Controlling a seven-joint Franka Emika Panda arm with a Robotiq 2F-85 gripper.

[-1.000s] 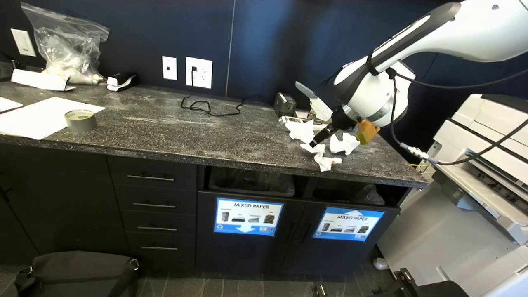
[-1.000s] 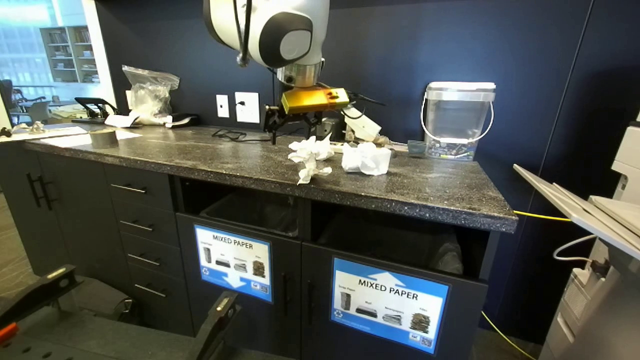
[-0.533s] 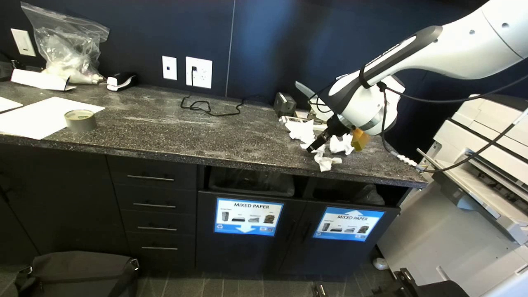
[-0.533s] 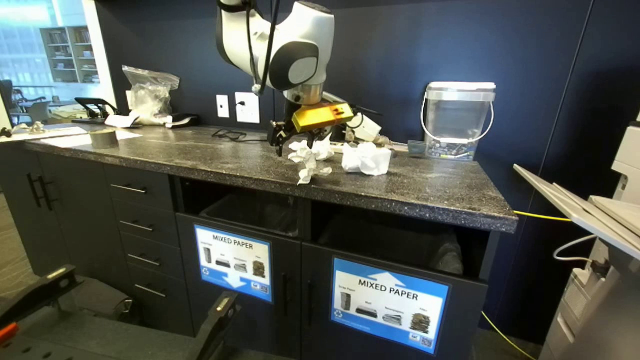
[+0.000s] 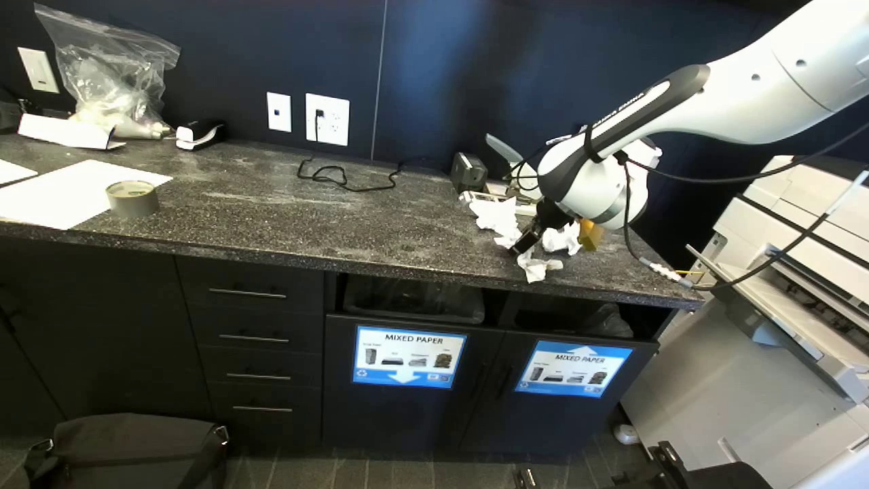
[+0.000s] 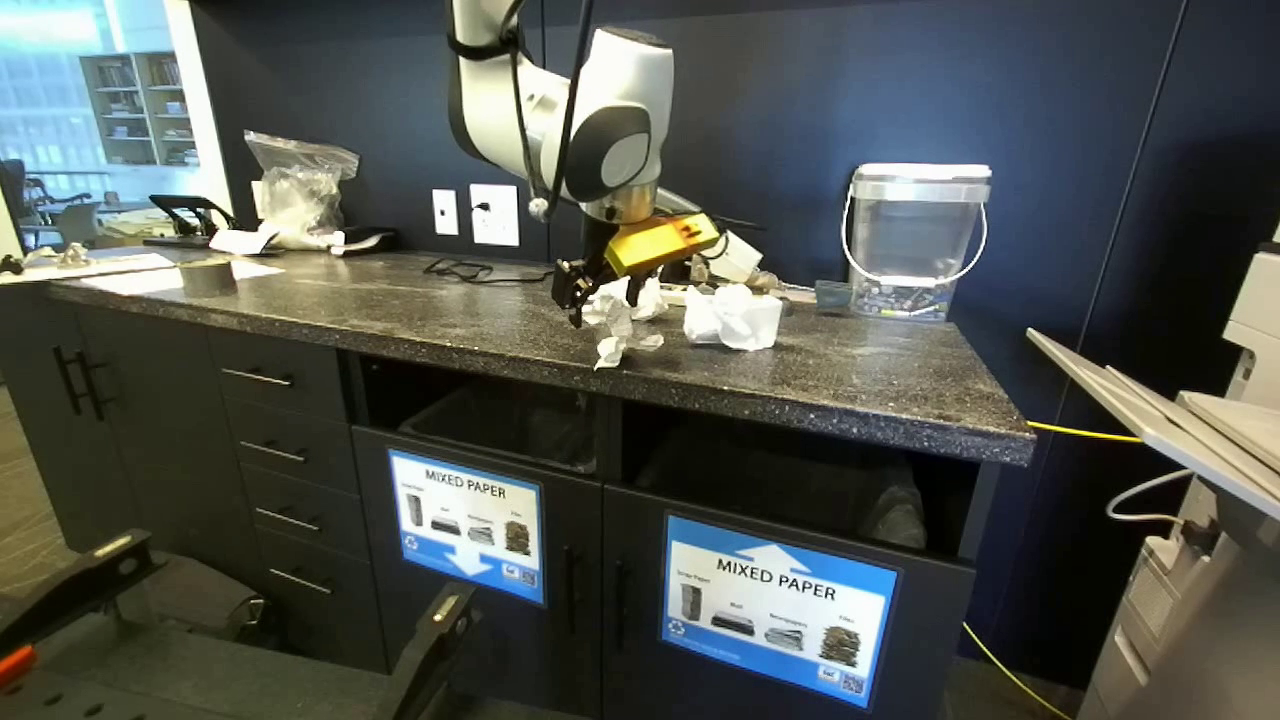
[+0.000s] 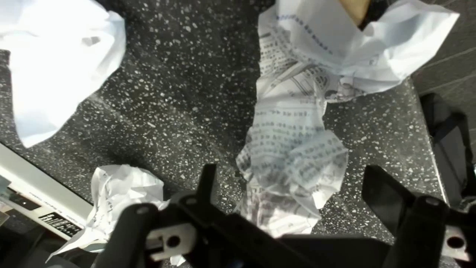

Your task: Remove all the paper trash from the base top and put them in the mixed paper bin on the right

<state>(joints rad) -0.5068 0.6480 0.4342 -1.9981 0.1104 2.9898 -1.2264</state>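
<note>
Saw the claw (image 7: 290,173) spread wide, with a long crumpled paper (image 7: 286,123) between its fingers (image 7: 383,193) in the wrist view. Could not tell about touching. Spotted a bright white scrap (image 7: 63,67) and a smaller scrap (image 7: 126,188) to the left there. Found the long paper resting on the dark speckled counter (image 5: 305,224), close to the front edge. Saw the right paper bin (image 6: 930,630) below, up arrow on its sign (image 6: 780,612), beside its twin bin (image 5: 394,421). Noticed a roll of tape (image 5: 132,200) at the edge of a white sheet (image 5: 75,190), a clear bag (image 5: 115,81) by the dark wall (image 5: 224,41), a clear bucket (image 6: 910,240) and a printer (image 5: 733,367). Saw the claw lower and closer to the long paper than a moment before, scraps in the same spots.
</note>
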